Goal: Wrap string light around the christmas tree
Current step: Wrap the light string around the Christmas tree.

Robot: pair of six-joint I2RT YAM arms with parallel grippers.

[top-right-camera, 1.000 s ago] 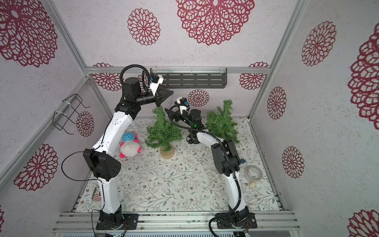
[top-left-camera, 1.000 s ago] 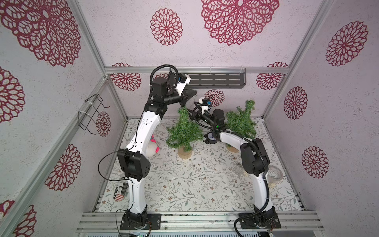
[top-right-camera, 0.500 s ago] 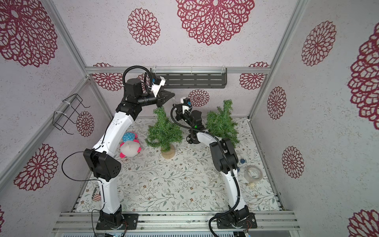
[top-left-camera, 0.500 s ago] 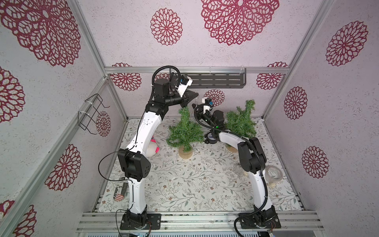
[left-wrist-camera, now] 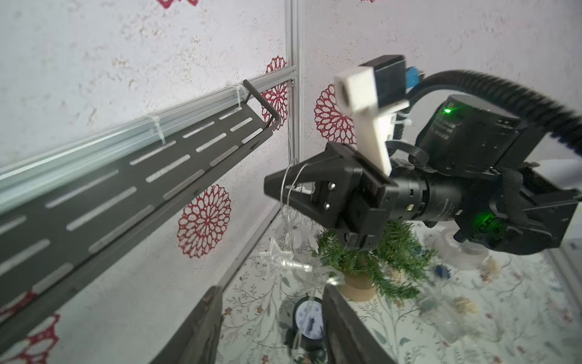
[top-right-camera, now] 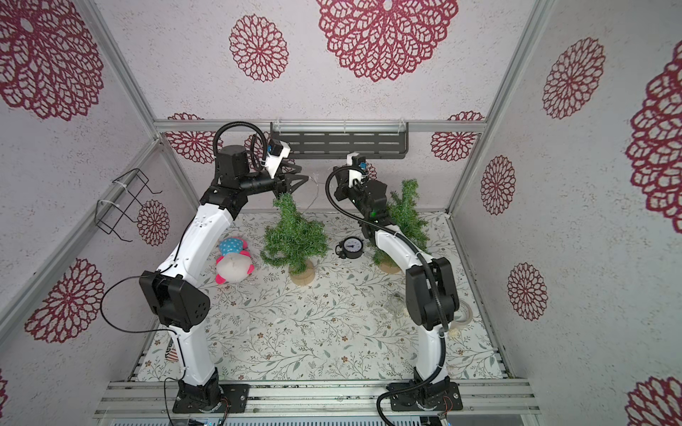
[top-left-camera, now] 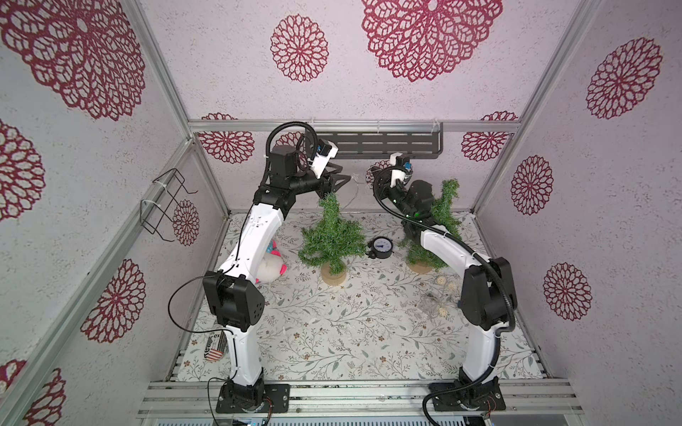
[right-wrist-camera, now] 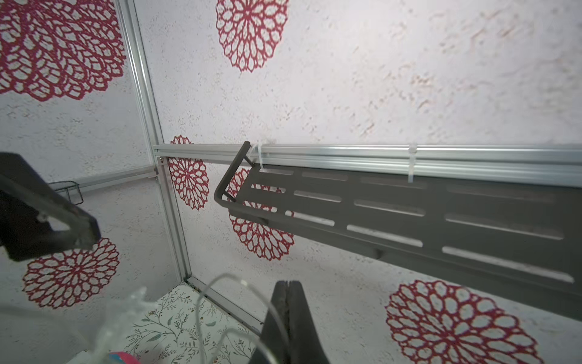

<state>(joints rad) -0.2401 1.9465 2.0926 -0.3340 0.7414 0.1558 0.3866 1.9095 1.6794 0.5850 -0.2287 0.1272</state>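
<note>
A small green christmas tree (top-left-camera: pixel 332 236) (top-right-camera: pixel 293 236) stands on a wooden base at the back of the table. High above its tip, my left gripper (top-left-camera: pixel 341 180) (top-right-camera: pixel 300 179) (left-wrist-camera: pixel 271 288) is open with its jaws well apart. The string light (left-wrist-camera: pixel 277 260), a thin wire with clear star ornaments, hangs down between those jaws. Facing it, my right gripper (top-left-camera: pixel 371 173) (left-wrist-camera: pixel 271 186) (right-wrist-camera: pixel 287 283) is shut, with the wire (right-wrist-camera: pixel 220 280) looped at its tip. In both top views the wire (top-left-camera: pixel 356 188) (top-right-camera: pixel 313 191) dangles between the two grippers.
A second green tree (top-left-camera: pixel 443 210) stands behind the right arm. A black clock (top-left-camera: pixel 380 248) sits between the trees and a plush toy (top-right-camera: pixel 234 263) lies left of them. A dark slotted shelf (top-left-camera: pixel 383 144) hangs on the back wall just above both grippers. A tape roll (top-right-camera: pixel 461 313) lies at the right.
My right gripper has closed at the wire and my left gripper has opened. The right gripper has drawn back to the right, away from the left one.
</note>
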